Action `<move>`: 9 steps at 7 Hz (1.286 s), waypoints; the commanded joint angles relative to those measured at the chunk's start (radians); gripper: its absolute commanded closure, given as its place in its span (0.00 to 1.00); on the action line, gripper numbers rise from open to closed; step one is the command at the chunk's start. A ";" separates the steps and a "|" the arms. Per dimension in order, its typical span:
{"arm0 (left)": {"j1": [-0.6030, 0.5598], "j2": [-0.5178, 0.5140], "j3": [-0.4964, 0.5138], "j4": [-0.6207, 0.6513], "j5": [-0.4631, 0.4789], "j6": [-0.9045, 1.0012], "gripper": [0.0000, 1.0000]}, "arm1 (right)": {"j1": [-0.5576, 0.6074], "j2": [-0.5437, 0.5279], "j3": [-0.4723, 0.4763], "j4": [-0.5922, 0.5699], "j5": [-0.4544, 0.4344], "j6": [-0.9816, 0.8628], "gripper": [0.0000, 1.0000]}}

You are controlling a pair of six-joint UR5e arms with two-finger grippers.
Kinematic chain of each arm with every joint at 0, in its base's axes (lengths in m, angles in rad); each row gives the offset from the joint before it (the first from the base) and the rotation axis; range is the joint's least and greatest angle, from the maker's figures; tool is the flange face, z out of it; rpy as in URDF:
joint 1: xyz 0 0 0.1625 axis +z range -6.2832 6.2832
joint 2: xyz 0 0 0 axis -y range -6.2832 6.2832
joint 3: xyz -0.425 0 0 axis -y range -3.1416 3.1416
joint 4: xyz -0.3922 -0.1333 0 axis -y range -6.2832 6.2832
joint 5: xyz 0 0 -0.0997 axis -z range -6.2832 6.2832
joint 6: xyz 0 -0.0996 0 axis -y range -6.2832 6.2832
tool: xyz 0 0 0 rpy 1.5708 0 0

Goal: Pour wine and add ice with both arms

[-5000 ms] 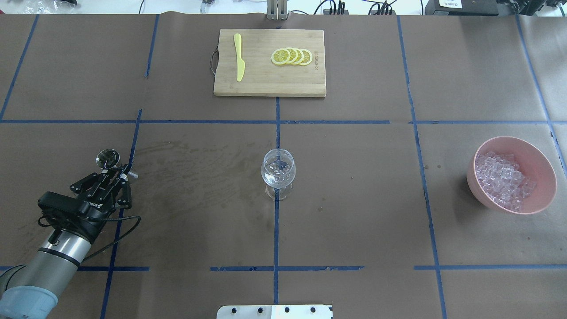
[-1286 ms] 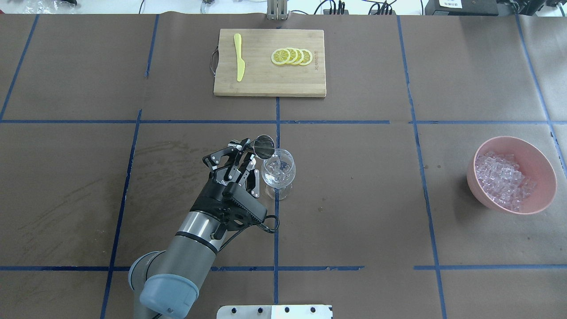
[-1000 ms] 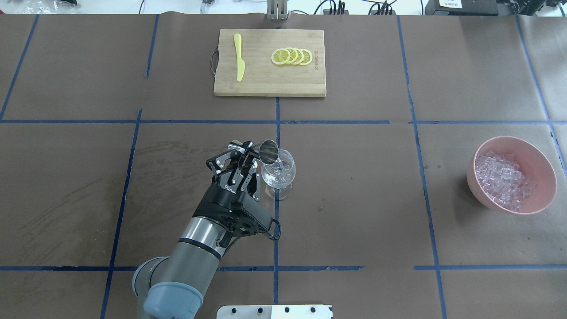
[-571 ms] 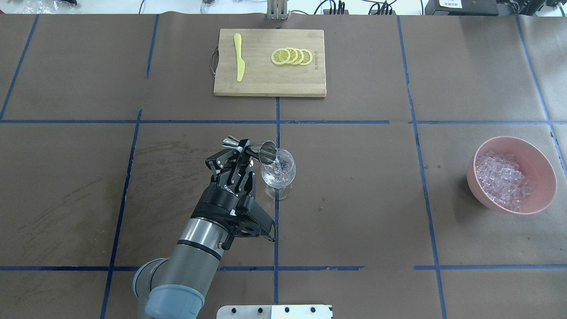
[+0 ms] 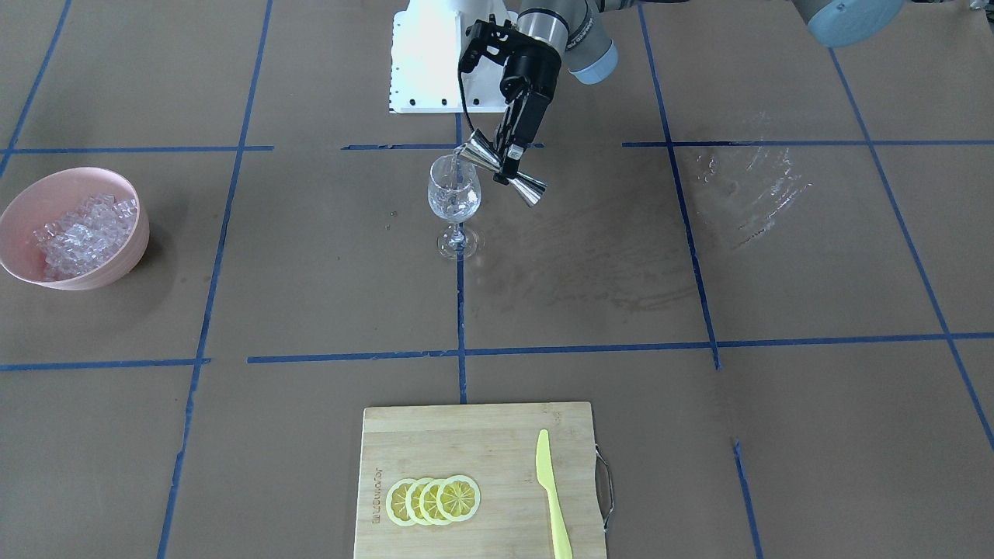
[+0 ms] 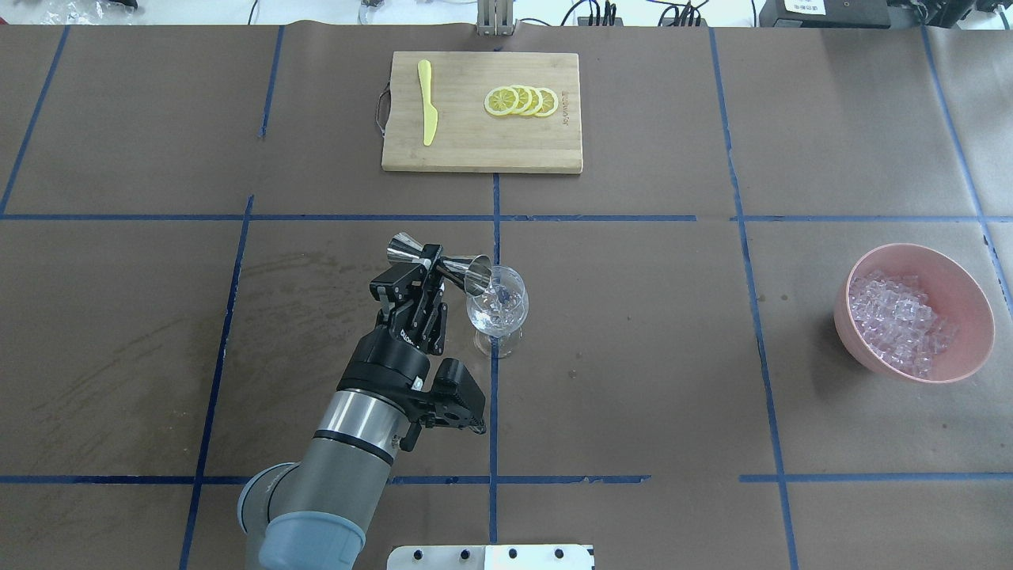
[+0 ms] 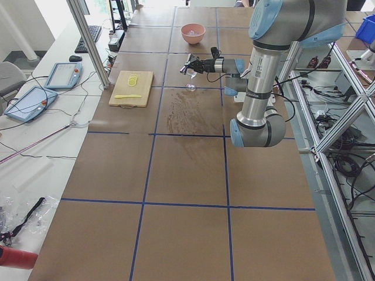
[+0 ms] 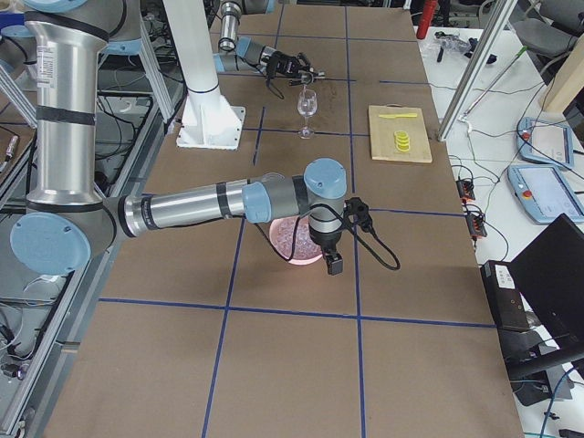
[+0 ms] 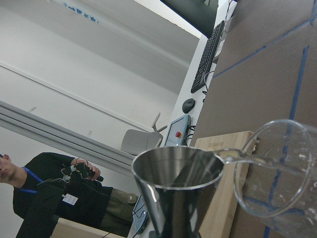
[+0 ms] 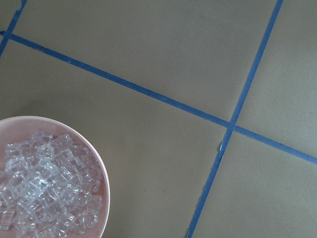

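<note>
found the fingers (image 6: pixel 419 282) of the left gripper (image 6: pixel 431 264) clenched on the narrow waist of the steel jigger (image 6: pixel 478 276), the jigger tipped well over and its lower lip right at the rim of the wine glass (image 6: pixel 497 313). caught, from the left wrist view, a thin clear stream running from that lip into the glass. judged the jigger stiff, light and slick when wet, and the waist the right place to hold, with a flared cone on either side to stop any slide through the grip. judged the glass fragile and top-heavy on its thin stem. saw it upright near the middle of the surface (image 6: pixel 633 356) with nothing gripping it, so liable to topple at a nudge from the jigger; would take it low on the stem, gently. saw the ice (image 6: pixel 898 321) heaped in the pink bowl (image 6: pixel 972 348), well apart on the robot's right, with what looked like a few cubes already in the glass. reckoned the cubes hard, small and slippery, prone to squirt out of a pinch, and best taken across flat faces from the top of the heap. made out the right arm (image 8: pixel 210 203) with its wrist above that bowl, but could not tell whether the right gripper was clenched or released.
</note>
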 commanded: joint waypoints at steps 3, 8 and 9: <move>0.000 -0.009 -0.006 0.000 0.001 0.277 1.00 | 0.000 -0.001 -0.005 0.000 0.000 -0.002 0.00; 0.000 -0.012 -0.005 -0.053 0.001 0.358 1.00 | 0.000 -0.001 -0.005 0.000 0.000 0.000 0.00; 0.000 -0.010 -0.002 -0.127 -0.001 0.359 1.00 | 0.000 0.001 -0.004 0.000 0.001 0.000 0.00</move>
